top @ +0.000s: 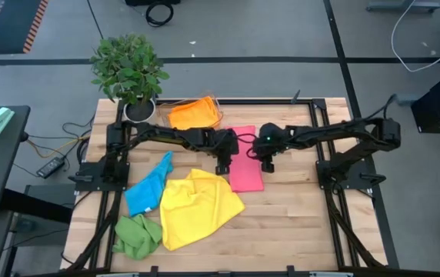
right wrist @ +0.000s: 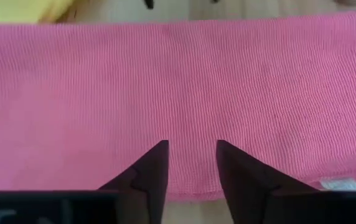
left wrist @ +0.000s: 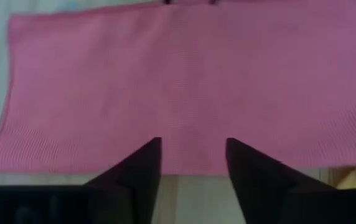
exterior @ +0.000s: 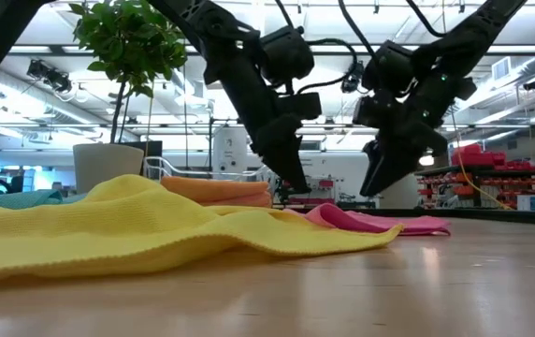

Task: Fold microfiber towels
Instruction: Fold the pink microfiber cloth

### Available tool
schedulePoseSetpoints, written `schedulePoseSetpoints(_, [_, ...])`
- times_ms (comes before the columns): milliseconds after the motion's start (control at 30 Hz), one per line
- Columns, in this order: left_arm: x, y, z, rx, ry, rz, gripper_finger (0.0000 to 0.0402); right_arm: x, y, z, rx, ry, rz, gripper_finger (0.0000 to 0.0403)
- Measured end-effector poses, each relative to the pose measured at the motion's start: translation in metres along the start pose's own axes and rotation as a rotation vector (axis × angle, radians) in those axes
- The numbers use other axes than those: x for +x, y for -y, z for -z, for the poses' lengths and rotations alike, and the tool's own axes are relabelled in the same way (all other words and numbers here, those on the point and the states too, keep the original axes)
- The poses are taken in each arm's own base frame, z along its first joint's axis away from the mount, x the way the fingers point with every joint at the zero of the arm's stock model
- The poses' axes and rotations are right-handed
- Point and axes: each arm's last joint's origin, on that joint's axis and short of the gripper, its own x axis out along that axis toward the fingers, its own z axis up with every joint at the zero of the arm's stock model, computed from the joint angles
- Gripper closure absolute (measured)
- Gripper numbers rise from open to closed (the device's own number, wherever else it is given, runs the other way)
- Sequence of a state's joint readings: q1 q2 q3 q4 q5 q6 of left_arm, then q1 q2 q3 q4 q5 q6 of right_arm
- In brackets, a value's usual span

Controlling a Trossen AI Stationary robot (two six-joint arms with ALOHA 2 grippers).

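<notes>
The orange towel (top: pixel 191 114) is partly hidden behind the yellow towel (low view), its folds unclear.

The high view looks down at a slant on the whole table (top: pixel 281 223). The low view sits at tabletop level, facing across it into the room. Each wrist view looks closely down past its own fingers, both sharing the pink towel (left wrist: pixel 178 81) filling mid-frame.

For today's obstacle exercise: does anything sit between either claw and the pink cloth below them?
Nothing visible does. The left claw and right claw both hang open directly over the flat pink microfiber towel, with only air between.
</notes>
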State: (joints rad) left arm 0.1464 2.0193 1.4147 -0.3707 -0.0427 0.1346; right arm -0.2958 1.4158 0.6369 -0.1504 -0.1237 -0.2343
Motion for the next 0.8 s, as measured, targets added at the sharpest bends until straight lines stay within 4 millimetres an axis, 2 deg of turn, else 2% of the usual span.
schedulePoseSetpoints(100, [0.005, -0.003, 0.003, -0.075, -0.021, -0.002, 0.0177, 0.003, 0.001, 0.001, -0.044, -0.009, -0.014, 0.0245])
schedulePoseSetpoints(233, [0.009, -0.002, 0.005, -0.106, -0.032, 0.000, 0.0161, 0.004, 0.005, 0.004, -0.044, 0.011, -0.005, 0.0229])
schedulePoseSetpoints(433, [0.019, 0.003, 0.010, -0.099, -0.062, 0.011, 0.0171, 0.008, 0.009, 0.021, -0.008, -0.002, 0.000, 0.0217])
schedulePoseSetpoints(633, [0.029, 0.003, 0.012, -0.102, -0.056, 0.006, 0.0183, 0.009, 0.009, 0.020, -0.020, 0.029, -0.023, 0.0217])
schedulePoseSetpoints(800, [0.034, 0.004, 0.015, -0.101, -0.075, 0.009, 0.0184, 0.023, 0.008, 0.025, -0.018, -0.006, -0.053, 0.0217])
